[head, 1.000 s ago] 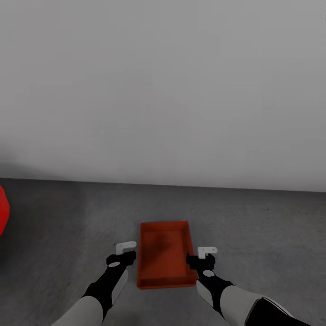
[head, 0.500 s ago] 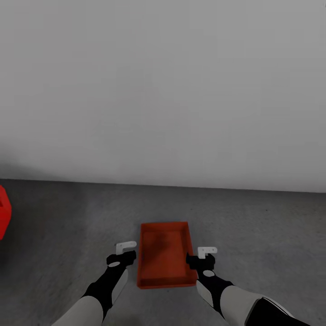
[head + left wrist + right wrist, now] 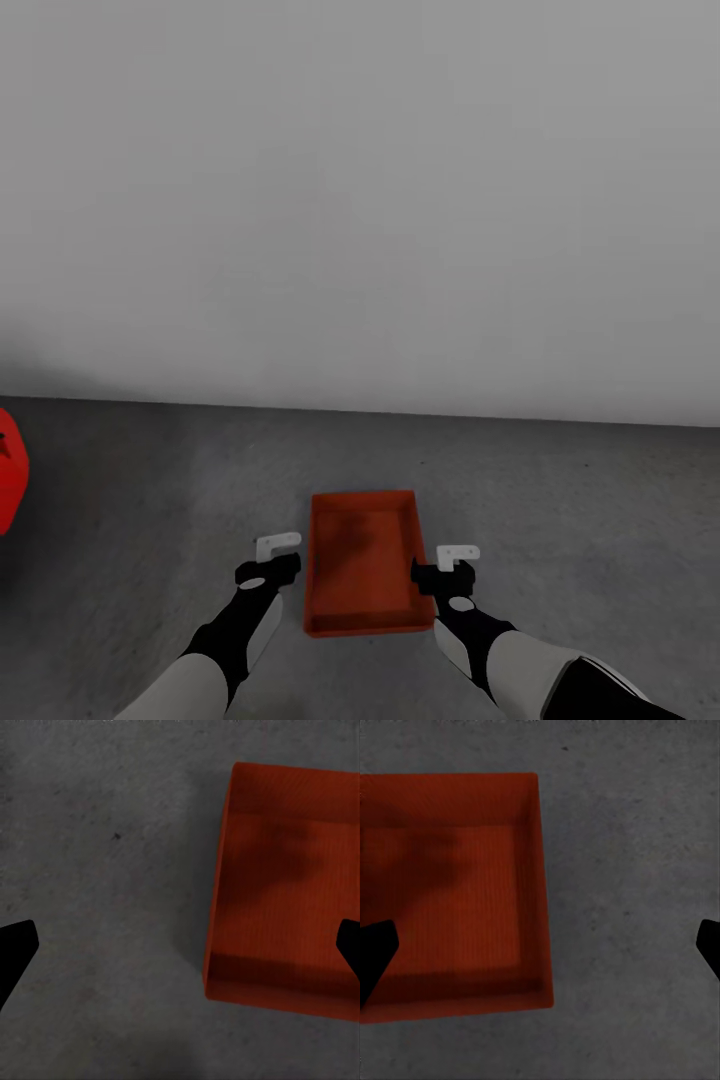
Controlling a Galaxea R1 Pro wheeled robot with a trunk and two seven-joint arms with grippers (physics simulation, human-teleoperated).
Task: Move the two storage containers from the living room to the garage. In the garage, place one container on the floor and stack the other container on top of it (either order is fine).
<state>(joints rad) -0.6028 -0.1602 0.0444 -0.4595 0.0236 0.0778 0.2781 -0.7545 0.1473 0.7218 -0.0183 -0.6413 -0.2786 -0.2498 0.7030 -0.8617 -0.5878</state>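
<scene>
One orange-red storage container (image 3: 360, 560) sits on the dark grey concrete floor (image 3: 560, 500) of the garage, its long side pointing away from me. The other container is out of view. My left gripper (image 3: 268, 572) hangs open over the box's left wall, and in the left wrist view the left gripper (image 3: 180, 945) has that wall of the container (image 3: 285, 892) between its spread fingers. My right gripper (image 3: 445, 576) is open over the right wall. In the right wrist view the right gripper (image 3: 540, 945) straddles that edge of the container (image 3: 450, 892). Neither holds anything.
A plain pale grey wall (image 3: 360, 200) rises a short way beyond the box. A bright red shape (image 3: 10, 470), cut off by the picture's left edge, stands on the floor. Bare concrete lies on both sides of the box.
The red shape at the left edge shows a little more than before. The container, both arms and the wall line have not moved.
</scene>
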